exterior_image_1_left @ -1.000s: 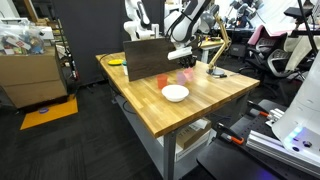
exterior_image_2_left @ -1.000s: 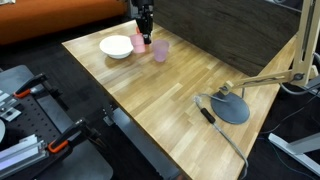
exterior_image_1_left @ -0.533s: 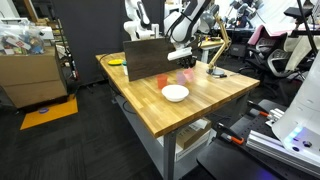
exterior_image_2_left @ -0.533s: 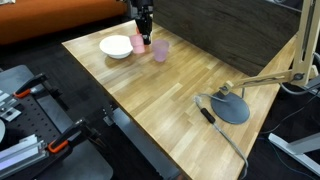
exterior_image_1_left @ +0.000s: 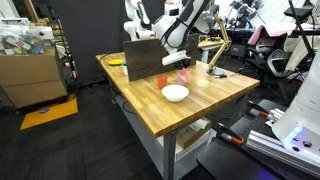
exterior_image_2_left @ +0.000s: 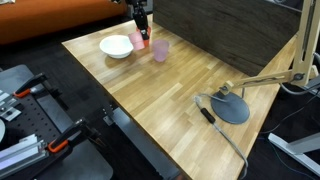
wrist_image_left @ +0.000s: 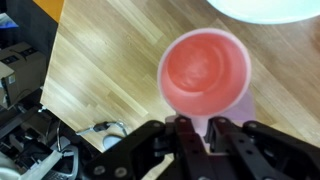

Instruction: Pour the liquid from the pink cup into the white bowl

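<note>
Pink translucent plastic is filling the middle of the wrist view: the pink cup (wrist_image_left: 205,72) is sitting in the gripper (wrist_image_left: 198,126), whose fingers (wrist_image_left: 183,123) are drawn in to a narrow gap, pinching the cup's near wall. In an exterior view the cup (exterior_image_1_left: 182,76) seems to be hanging just clear of the wooden table (exterior_image_1_left: 215,95), near the white bowl (exterior_image_1_left: 175,93) and beside the red-orange cup (exterior_image_1_left: 161,80). The bowl's rim (wrist_image_left: 270,8) is showing at the wrist view's top edge, apart from the cup. The arm is likely carrying, between grasp and pour. Next, the cup is needing travel over the bowl, then a slow wrist tilt. Any liquid inside is too hard to make out.
</note>
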